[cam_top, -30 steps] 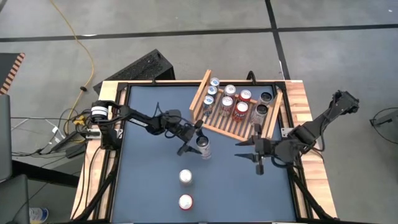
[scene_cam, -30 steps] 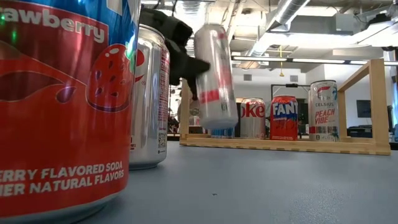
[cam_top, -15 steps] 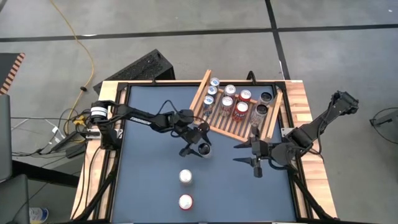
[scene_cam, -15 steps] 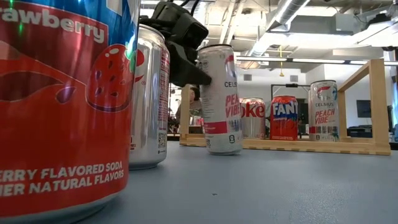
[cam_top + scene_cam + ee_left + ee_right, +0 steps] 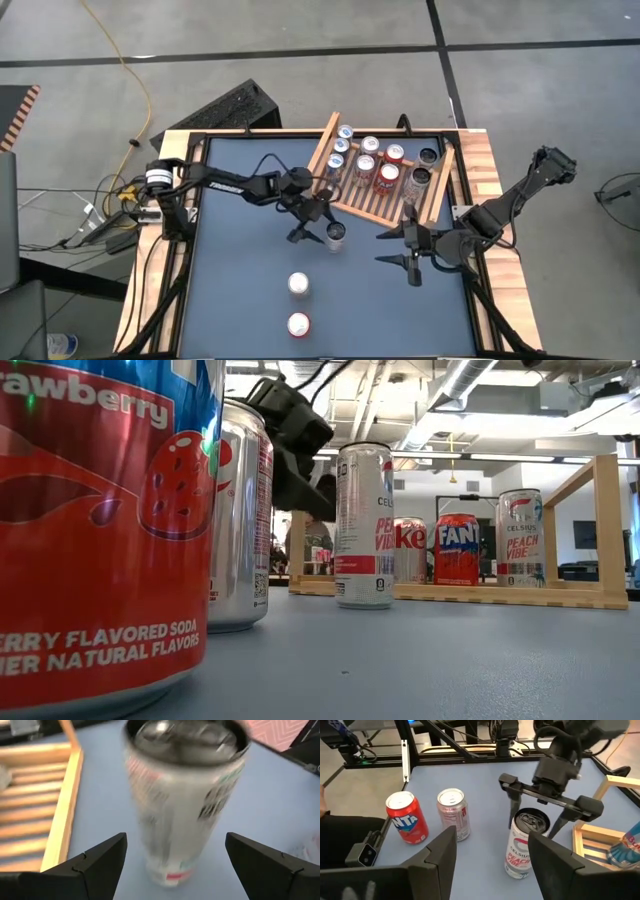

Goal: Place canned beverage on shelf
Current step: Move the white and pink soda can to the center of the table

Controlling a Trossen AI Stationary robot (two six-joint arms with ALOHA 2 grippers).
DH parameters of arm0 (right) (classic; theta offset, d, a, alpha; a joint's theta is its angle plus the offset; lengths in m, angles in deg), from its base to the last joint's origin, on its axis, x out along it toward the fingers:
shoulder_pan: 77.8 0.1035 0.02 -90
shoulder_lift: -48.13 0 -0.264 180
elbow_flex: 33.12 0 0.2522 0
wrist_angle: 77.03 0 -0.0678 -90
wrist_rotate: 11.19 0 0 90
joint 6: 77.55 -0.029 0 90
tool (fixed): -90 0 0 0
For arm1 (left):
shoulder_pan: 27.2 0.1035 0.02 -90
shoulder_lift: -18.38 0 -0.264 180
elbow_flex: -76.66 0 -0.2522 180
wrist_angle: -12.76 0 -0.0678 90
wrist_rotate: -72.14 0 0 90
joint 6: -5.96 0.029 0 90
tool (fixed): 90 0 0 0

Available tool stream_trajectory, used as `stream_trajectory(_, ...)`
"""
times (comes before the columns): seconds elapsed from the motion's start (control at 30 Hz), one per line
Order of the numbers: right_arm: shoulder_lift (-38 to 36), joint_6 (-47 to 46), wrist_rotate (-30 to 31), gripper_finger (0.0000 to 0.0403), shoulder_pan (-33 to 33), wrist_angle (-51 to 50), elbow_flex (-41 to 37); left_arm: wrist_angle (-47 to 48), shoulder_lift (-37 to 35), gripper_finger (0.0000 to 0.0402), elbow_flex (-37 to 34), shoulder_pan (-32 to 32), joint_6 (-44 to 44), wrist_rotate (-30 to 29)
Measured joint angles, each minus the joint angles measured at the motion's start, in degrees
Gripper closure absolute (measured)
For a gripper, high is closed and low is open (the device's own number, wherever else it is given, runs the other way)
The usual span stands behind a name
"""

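A tall white canned beverage (image 5: 336, 234) stands upright on its base on the blue table, just in front of the wooden shelf (image 5: 325, 152). It also shows in the low view (image 5: 363, 525) and the right wrist view (image 5: 524, 847). My left gripper (image 5: 325, 228) is open; its fingers (image 5: 102, 857) stand either side of the can's upper part with a gap on each side. My right gripper (image 5: 400, 250) hovers open to the can's right, with nothing between its fingers.
The shelf (image 5: 460, 592) holds several upright cans on its slatted base. A silver can (image 5: 298, 284) and a red can (image 5: 298, 324) stand nearer the table's front edge, left of the right gripper. Bare tabletop lies at the near right.
The white can was tilted and clear of the table in my left gripper. It has come down and now stands upright on the table. My left gripper has tipped down and let go of the can, its fingers still flanking it.
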Motion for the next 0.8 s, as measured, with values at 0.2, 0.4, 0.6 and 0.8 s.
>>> stream_trajectory(0.2,0.0,0.0,0.0,0.0177,-0.3,-0.6,0.0,3.9,-2.0,0.0077,0.0,1.0,1.2,-5.9)
stream_trajectory(0.4,0.0,-1.9,0.0,0.0177,-0.5,-1.8,0.0,7.6,-3.1,0.0086,0.0,0.3,0.9,-13.7)
stream_trajectory(0.6,0.0,-2.5,0.0,0.0177,-0.5,-1.8,0.0,13.3,-3.2,0.0152,-0.1,-1.3,-1.9,-20.0)
stream_trajectory(0.8,0.0,-3.0,0.0,0.0177,-0.5,-2.2,0.0,16.2,-3.2,0.0255,-0.1,-2.4,-8.6,-20.3)
